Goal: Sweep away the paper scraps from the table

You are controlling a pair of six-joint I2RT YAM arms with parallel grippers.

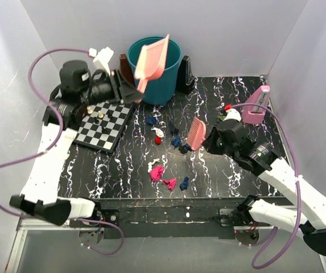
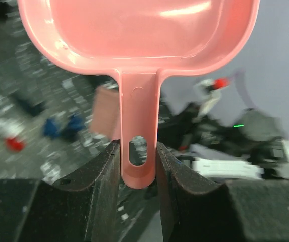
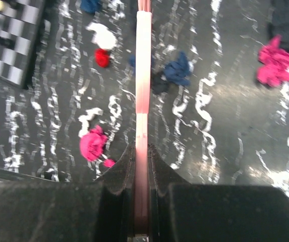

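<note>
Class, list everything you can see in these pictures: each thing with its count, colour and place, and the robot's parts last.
paper scraps: about ten, blue, pink, white, red; table centre
table: one, black with white veins; under everything
dustpan: one, pink; held above bin
bin: one, teal; back centre
brush: one, pink; held right of scraps
chessboard: one, black-white; left side
chess pieces: few, small; on chessboard
left gripper: shut on dustpan handle
right gripper: shut on brush

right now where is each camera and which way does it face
top external: high behind left arm and right arm, looking down on the table; both show
left wrist: on left arm, facing along dustpan; left pincer grips its handle
right wrist: on right arm, looking down at scraps; right pincer grips brush
shared: top and right wrist both show the chessboard
</note>
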